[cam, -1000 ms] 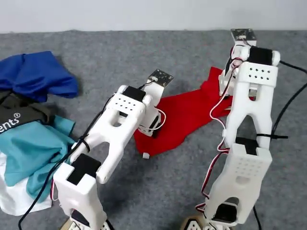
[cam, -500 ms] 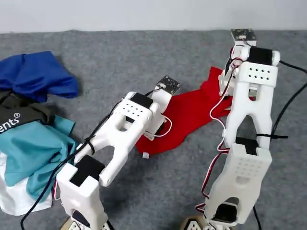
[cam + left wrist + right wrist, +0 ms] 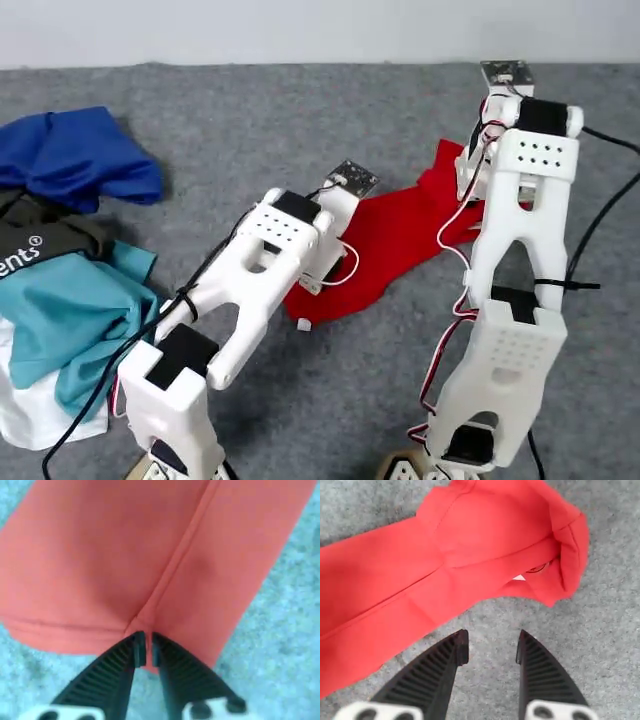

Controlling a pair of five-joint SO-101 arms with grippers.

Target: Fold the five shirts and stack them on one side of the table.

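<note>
A red shirt [image 3: 400, 235] lies spread on the grey table between the two arms. My left gripper [image 3: 145, 647] is shut on the hem of the red shirt [image 3: 150, 555], right at a seam, at the shirt's near left end [image 3: 312, 285]. My right gripper [image 3: 489, 647] stands open just above bare table, close to the collar end of the red shirt [image 3: 470, 545]; nothing is between its fingers. Four more shirts sit in a heap at the left: blue [image 3: 80, 160], dark grey [image 3: 50, 245], teal [image 3: 70, 310] and white [image 3: 30, 420].
The grey table [image 3: 300, 120] has free room behind the red shirt and in front of it between the arm bases. A small white tag [image 3: 303, 323] pokes out at the shirt's near edge. Black cables [image 3: 600, 220] hang by the right arm.
My left gripper has closed on the hem, and the shirt's left end lies as before. The right arm has kept still.
</note>
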